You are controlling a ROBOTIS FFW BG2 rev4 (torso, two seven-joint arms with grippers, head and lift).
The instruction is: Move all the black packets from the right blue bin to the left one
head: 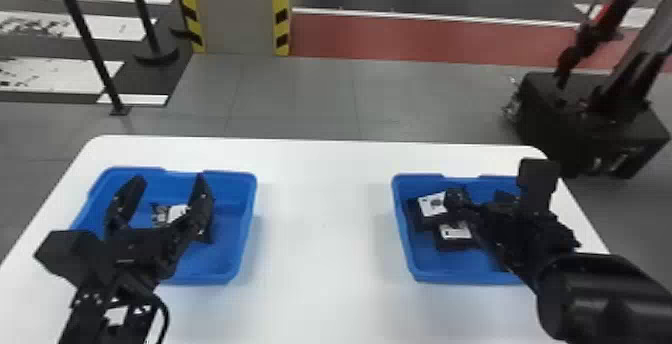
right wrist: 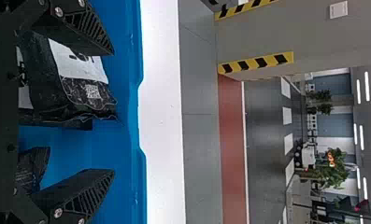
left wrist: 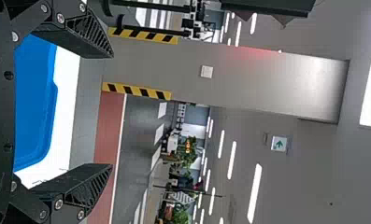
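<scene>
Above the left side of your white tabletop (head: 325, 228), your left gripper (head: 167, 182) is hanging over the blue left bin (head: 229, 233), its two fingers standing spread. Between and behind them, a black packet (head: 177, 212) with white print is lying inside that bin, part of it hiding behind the inner finger.

Behind the tabletop, a grey column (head: 237, 10) edged in yellow and black is rising from the floor.

Across from you on the right, two black packets, one (head: 432, 204) lying farther back and the other (head: 455, 232) nearer you, are sitting close together in the left part of the blue right bin (head: 416, 267), white labels facing up. Your right gripper (head: 480, 202) is reaching into that bin beside them, its fingers standing wide apart. Your right wrist view is showing one finger overlapping a packet and a further dark packet (right wrist: 33, 168) lying near the other finger; whether either is touching, you are not able to tell.

Beyond the tabletop's far right corner, a black machine (head: 595, 128) is standing on the floor.
</scene>
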